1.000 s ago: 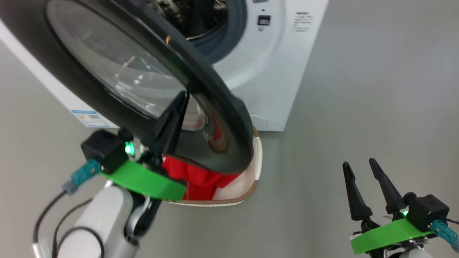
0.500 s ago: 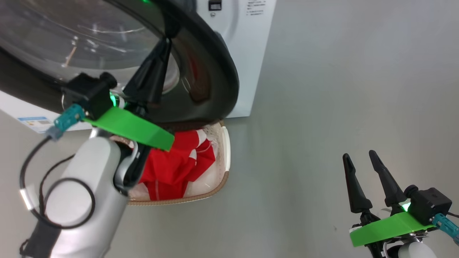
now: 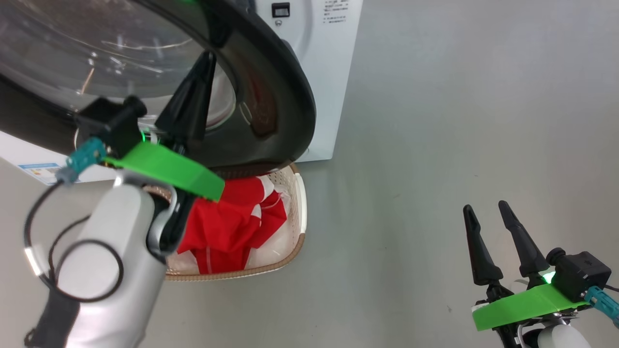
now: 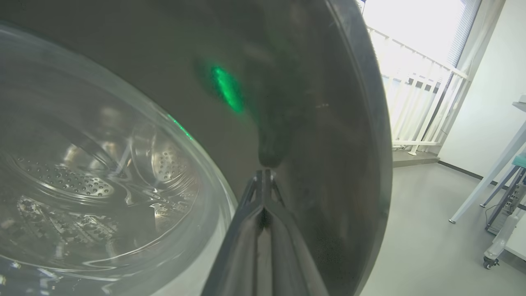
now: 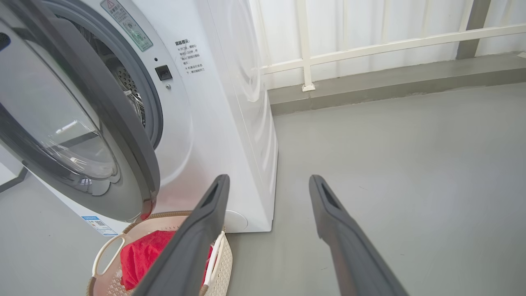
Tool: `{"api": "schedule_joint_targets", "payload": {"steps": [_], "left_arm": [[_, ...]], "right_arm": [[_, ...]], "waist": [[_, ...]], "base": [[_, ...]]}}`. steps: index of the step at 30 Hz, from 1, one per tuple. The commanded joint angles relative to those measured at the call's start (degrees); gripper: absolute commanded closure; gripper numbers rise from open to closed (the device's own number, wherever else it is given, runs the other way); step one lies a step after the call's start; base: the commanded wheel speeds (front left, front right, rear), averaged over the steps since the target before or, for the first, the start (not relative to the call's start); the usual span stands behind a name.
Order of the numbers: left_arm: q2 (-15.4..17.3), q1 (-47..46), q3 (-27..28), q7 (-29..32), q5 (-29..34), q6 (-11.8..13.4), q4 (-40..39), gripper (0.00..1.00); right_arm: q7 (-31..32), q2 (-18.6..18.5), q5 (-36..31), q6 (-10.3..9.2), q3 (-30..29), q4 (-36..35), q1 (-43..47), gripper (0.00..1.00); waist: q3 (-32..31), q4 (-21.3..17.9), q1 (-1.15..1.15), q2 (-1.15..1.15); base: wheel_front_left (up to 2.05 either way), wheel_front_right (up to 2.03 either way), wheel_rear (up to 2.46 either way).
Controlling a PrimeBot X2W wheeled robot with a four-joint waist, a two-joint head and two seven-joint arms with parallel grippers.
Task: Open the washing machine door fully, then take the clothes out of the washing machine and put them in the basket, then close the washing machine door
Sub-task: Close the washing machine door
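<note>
— Where do we have the left gripper (image 3: 208,57)?
— In the upper left of the head view. Its fingers are pressed together with nothing between them, and the tip is against the glossy black rim of the washing machine door (image 3: 290,101). In the left wrist view the tip meets its own reflection.
— And the right gripper (image 3: 485,208)?
— At the lower right, fingers spread wide and empty above the floor (image 3: 435,145), well apart from everything.
— What do we see in the basket (image 3: 301,212)?
— The clothes (image 3: 227,222), red with white trim, are heaped inside. The basket sits on the floor under the door's lower edge, just in front of the washing machine (image 3: 333,72).
— Does one view add anything?
— The right wrist view shows us the door standing ajar, with the drum (image 5: 123,82) behind it. The left wrist view shows the drum's holes through the glass
</note>
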Motion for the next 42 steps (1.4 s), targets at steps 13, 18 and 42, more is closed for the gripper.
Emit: {"api": "schedule_joint_targets", "payload": {"steps": [13,18,42], "left_arm": [[0.4,14.7,7.3,-0.3,4.1,-0.3,-3.3,0.75],[-0.6,19.7,11.3,-0.3,6.3,-0.3,-3.9,0.46],[-3.0,36.0,23.9,-0.3,13.0,-0.3,-10.1,0.00]], "right_arm": [[-0.4,-0.2,-2.1,0.36,-0.4,-1.2,1.1,0.00],[-0.4,-0.2,-2.6,0.36,-0.8,-1.3,1.8,0.00],[-0.4,-0.9,-2.9,0.36,-2.9,-1.0,5.3,0.00]], "waist": [[-2.8,4.2,0.00,0.00],[-3.5,5.4,0.00,0.00],[-8.0,6.0,0.00,0.00]], "base": [[0.00,0.00,0.00],[0.00,0.00,0.00],[0.00,0.00,0.00]]}}
